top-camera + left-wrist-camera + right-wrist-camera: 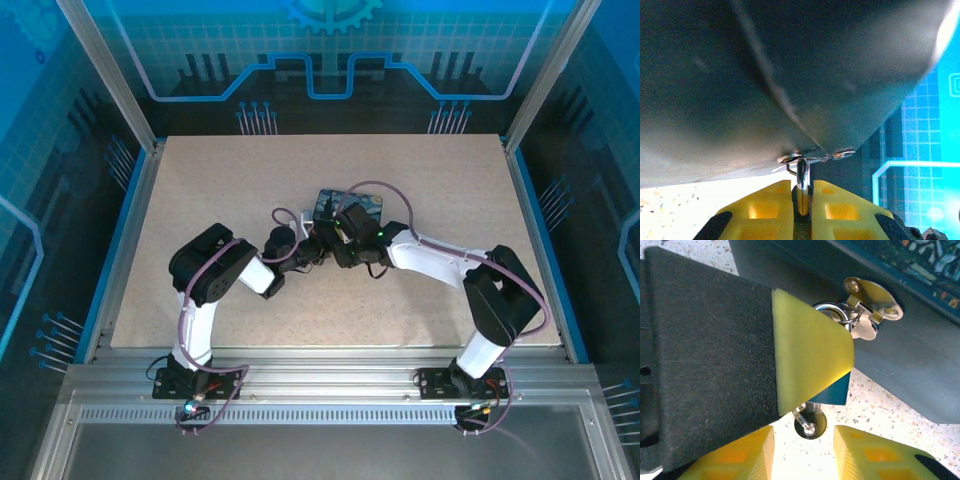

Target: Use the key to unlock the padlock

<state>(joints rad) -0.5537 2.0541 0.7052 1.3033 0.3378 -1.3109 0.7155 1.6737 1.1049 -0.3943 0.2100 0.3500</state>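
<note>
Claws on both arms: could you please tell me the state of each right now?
Left claw: closed, holding the padlock.
Right claw: open, fingers either side of the key, not gripping.

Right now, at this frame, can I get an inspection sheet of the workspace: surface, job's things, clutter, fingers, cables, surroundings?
Surface: speckled beige table.
Job's things: blue padlock hangs by its shackle from the hasp of a dark grey case; the key dangles on a ring beneath; whether it sits in the lock, cannot tell.
Clutter: nothing seen.
Grippers: left fingers shut on the padlock; right fingers open, either side of the key.
Cables: purple cables loop along both arms.
Surroundings: aluminium frame, blue printed panels.
</note>
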